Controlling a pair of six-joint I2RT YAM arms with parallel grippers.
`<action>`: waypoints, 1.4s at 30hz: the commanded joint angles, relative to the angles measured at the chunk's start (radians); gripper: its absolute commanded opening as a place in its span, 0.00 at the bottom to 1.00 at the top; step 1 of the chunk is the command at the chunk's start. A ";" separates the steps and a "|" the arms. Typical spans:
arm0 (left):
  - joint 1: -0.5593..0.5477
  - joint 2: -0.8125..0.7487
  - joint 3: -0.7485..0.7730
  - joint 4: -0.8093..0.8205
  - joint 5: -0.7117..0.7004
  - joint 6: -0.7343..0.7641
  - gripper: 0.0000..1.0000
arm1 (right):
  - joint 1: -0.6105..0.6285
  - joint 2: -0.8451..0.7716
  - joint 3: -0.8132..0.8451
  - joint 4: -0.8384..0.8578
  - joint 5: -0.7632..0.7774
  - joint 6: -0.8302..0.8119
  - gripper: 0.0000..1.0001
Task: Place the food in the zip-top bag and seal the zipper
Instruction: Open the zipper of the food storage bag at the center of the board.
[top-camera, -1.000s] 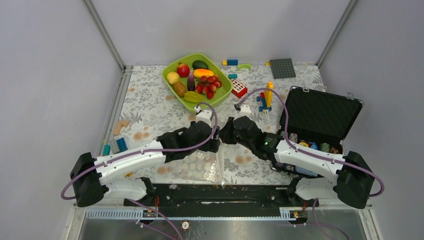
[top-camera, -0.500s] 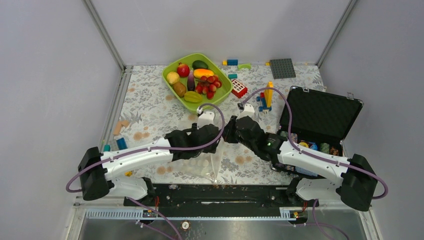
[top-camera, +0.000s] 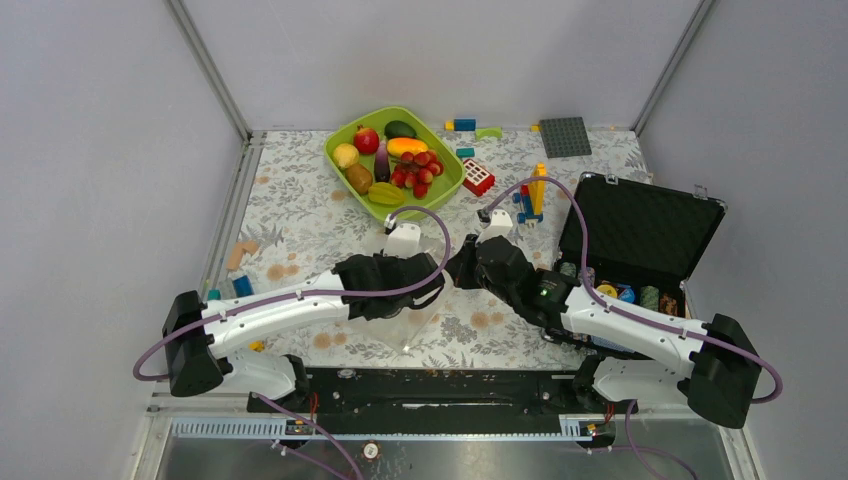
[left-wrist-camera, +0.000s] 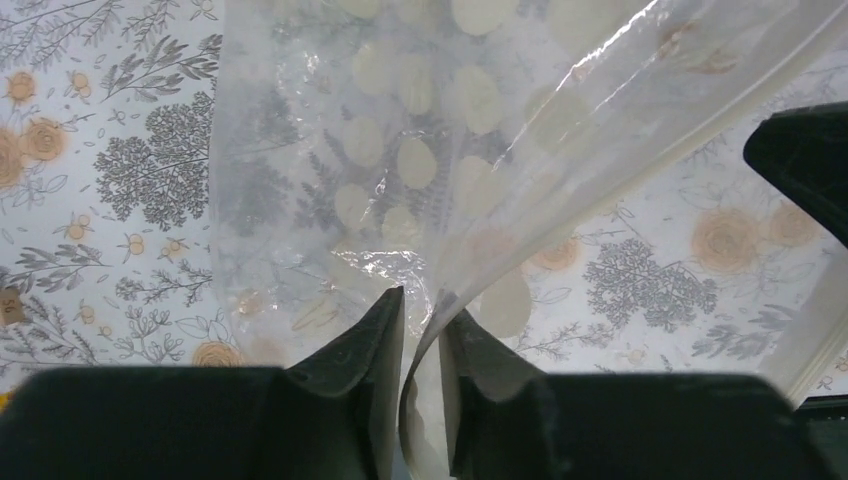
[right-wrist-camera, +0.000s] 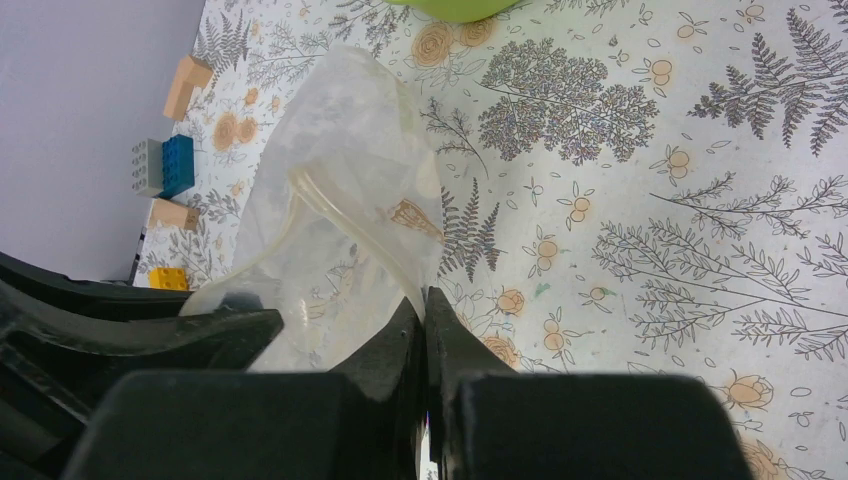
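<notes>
The zip-top bag (top-camera: 405, 322) is clear with white dots and hangs bunched between my two grippers above the flowered table. My right gripper (right-wrist-camera: 423, 295) is shut on the bag's mouth edge, where the thick zipper (right-wrist-camera: 345, 222) strip curves away from its tips. My left gripper (left-wrist-camera: 420, 300) stands narrowly open. The bag (left-wrist-camera: 400, 150) edge runs through the gap and brushes the right finger. The food lies in the lime-green tray (top-camera: 335, 160) at the back: apple (top-camera: 366, 139), grapes (top-camera: 417, 168), starfruit (top-camera: 386, 194), kiwi (top-camera: 359, 178), eggplant (top-camera: 382, 160), lemon (top-camera: 346, 155).
An open black case (top-camera: 640, 230) with small items stands at the right. Building blocks (top-camera: 528, 200) and a red-white block (top-camera: 478, 176) lie behind the grippers, with a grey baseplate (top-camera: 565, 136) at the back. More blocks (top-camera: 240, 288) lie at the left edge.
My left gripper has moved a little to the left. Its jaws have narrowed around the bag's edge. The bag has been drawn up and bunched. My right gripper stays shut on it.
</notes>
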 joint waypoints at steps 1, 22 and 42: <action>-0.006 -0.019 0.063 -0.077 -0.069 -0.013 0.11 | 0.009 -0.012 -0.004 0.041 0.014 -0.047 0.00; -0.006 -0.211 0.164 -0.388 -0.495 -0.169 0.00 | -0.007 0.131 -0.004 0.029 0.109 -0.189 0.00; -0.006 -0.263 0.030 -0.204 -0.193 0.224 0.00 | -0.042 0.115 0.029 -0.018 -0.035 -1.253 0.03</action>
